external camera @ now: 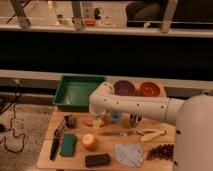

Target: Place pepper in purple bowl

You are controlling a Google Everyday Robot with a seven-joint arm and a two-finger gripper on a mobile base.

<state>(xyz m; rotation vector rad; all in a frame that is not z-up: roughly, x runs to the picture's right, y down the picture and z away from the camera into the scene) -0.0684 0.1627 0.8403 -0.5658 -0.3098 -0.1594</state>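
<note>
Now the robot's two-finger gripper [98,120] hangs low over the middle of the pale wooden table [46,159], jaws spread and holding nothing. The slim, tapered orange-red pepper [87,122] lies on the tabletop beneath the fingertips; whether it touches them I cannot tell. The small round dull-purple bowl [124,88] sits at the far edge, right of the green plastic tray [77,92] and left of a similar orange-red bowl [149,89].

The step in hand looks like the grasp, so the task seems barely begun. To do it well, the gripper should shift a little right, staying over the pepper. It should turn so the jaws close across the narrow width rather than along the length, then go down close to the wood before closing. Smooth tapered skin may slip out of a pinch near the tip, so the thicker middle is the better target. The small blue cup [116,116] stands just right of the gripper and the round orange fruit [90,141] lies nearer; neither should be nudged. The carry then goes far and right, ending over the purple bowl, not its orange-red neighbour.
</note>
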